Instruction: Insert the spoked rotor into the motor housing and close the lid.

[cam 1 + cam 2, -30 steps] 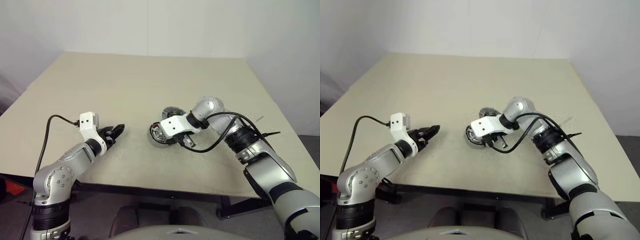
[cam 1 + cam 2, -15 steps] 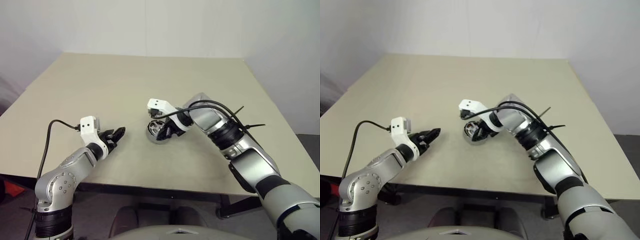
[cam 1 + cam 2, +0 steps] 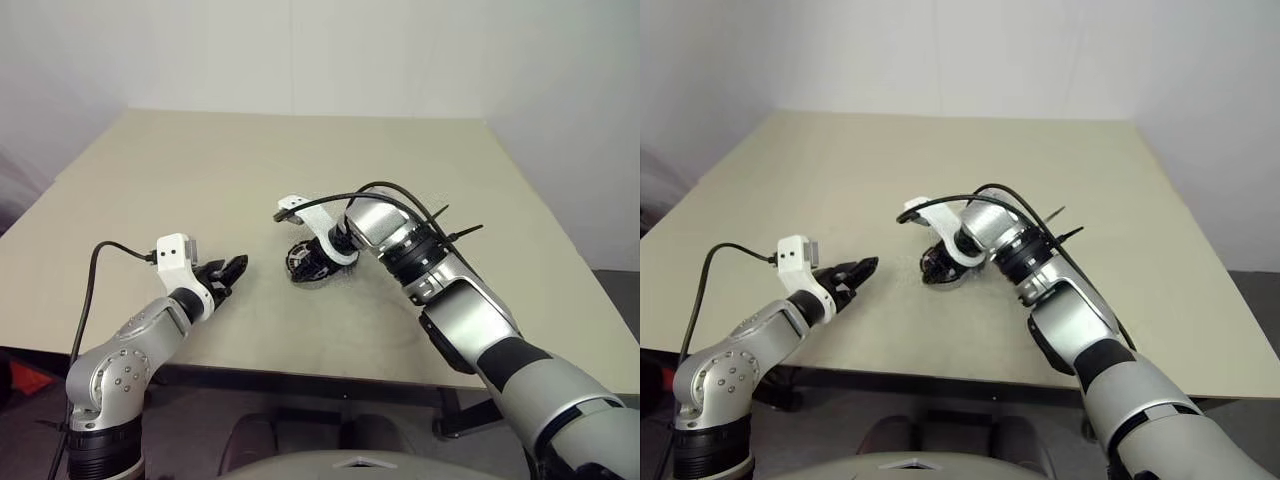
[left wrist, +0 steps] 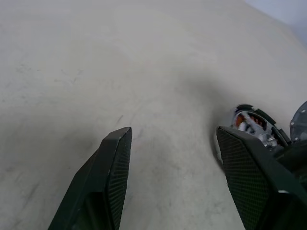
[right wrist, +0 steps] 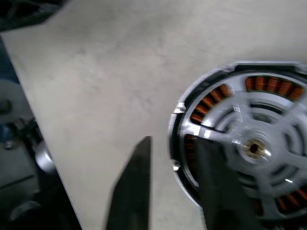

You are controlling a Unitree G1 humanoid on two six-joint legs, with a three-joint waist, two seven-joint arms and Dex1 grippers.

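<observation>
beige counter [image 3: 200, 170] bare around, edges far | round dark-rimmed motor housing [image 5: 240, 143], copper windings, silver spoked hub | right gripper [image 5: 175, 184] spread over rim | left gripper [image 4: 175, 158] spread, apart

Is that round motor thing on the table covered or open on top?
Open: the housing shows bare copper windings and silver spokes, with no lid on it.

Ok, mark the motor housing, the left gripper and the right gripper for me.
motor housing [image 5: 253, 148]: right wrist view, on its silver centre hub.
left gripper [image 4: 172, 177]: left wrist view, midway between its two black fingers.
right gripper [image 5: 168, 189]: right wrist view, between its fingers at the housing's rim.
</observation>
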